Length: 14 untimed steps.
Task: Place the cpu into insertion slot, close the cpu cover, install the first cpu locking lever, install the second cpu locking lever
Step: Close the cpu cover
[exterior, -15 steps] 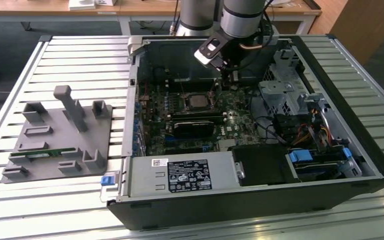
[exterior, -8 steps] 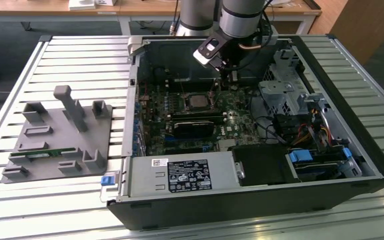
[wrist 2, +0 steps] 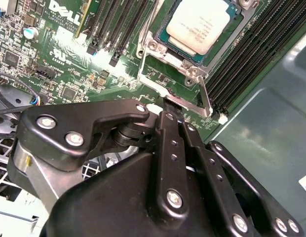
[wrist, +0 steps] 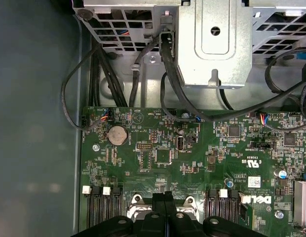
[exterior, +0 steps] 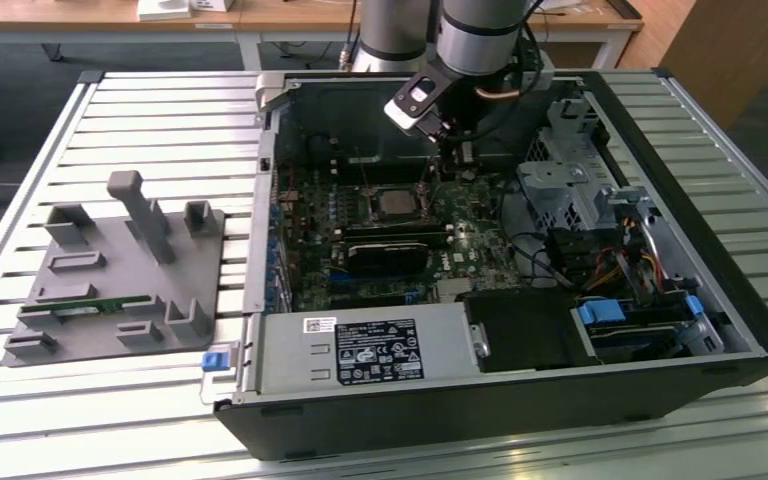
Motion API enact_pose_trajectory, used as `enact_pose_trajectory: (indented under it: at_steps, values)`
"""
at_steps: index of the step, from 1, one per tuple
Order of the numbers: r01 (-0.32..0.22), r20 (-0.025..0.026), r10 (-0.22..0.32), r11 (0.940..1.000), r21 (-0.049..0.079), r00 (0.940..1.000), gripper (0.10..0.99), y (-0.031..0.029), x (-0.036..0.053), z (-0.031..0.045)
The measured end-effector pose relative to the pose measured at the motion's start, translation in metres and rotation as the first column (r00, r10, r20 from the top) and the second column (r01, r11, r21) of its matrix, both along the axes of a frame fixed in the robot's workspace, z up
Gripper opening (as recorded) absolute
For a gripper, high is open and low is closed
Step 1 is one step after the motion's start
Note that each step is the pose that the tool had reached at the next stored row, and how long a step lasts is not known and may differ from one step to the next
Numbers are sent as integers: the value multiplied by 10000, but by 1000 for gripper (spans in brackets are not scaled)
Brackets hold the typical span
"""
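Gripper (wrist 2: 176,116), nearest the lens in the second wrist view: black fingers pressed together with no gap, tips lowered to the near edge of the insertion slot (wrist 2: 154,47). Whether anything thin is nipped between them: not possible to tell. Same closed pair in the first wrist view (wrist: 164,198), set between two frame screws on that side of the slot.

Just beside the fingertips, at the slot's near corner: the free edge of the raised cpu cover, standing up from the frame, touching or nearly touching the tips. Judged stiff, thin and smooth, apt to slip; best taken at this edge, pushed rather than pinched.

Next outward: the rest of the cpu cover (wrist 2: 180,60), a thin silvery plate standing open at the gripper's side of the chip; not latched.

Inside the slot, past the cover's near bar and apart from the fingers: cpu (wrist 2: 198,23), seated level, pale metal top up, greenish edge showing. Judged light, rigid, slick on top, fragile at contacts and corners; opposite edges the only safe hold.

Beyond the slot: long black memory slots (wrist 2: 242,54), then the grey case wall (wrist 2: 271,133).

Exterior view: gripper (exterior: 454,150) near the slot, inside the open computer case (exterior: 744,330).
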<state>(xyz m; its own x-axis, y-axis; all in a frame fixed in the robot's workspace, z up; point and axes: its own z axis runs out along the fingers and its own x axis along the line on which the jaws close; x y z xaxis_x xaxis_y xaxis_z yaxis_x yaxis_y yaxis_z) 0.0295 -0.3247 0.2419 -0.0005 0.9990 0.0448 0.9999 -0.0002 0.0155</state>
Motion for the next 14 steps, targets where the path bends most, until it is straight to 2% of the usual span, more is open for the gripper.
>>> enact_pose_trajectory:
  at_steps: [14]
  values:
    - [0,0,0,10000,0,10000,106,0,-48,0]
